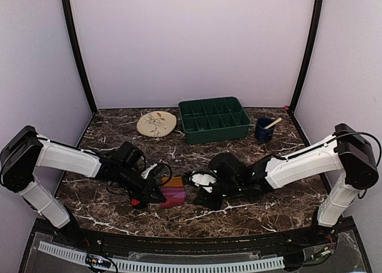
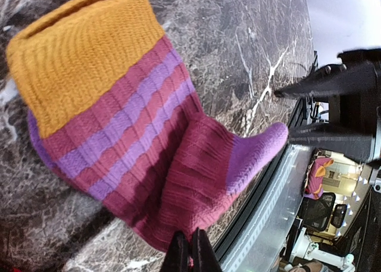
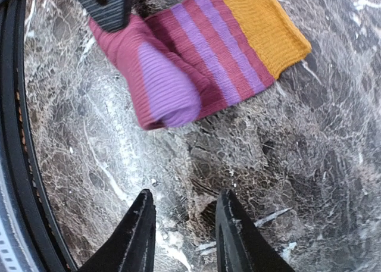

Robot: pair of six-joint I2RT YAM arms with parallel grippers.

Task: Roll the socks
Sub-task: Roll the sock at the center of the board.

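Left jaws pinch the striped sock (image 2: 131, 135) at its edge; right jaws hang slightly parted above the marble table (image 3: 286, 165).

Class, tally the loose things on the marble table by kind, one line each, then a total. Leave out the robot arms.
Striped sock: 1
Patterned plate: 1
Green divided tray: 1
Blue cup: 1
Wooden stick in the cup: 1
Red thing: 1
Total: 6
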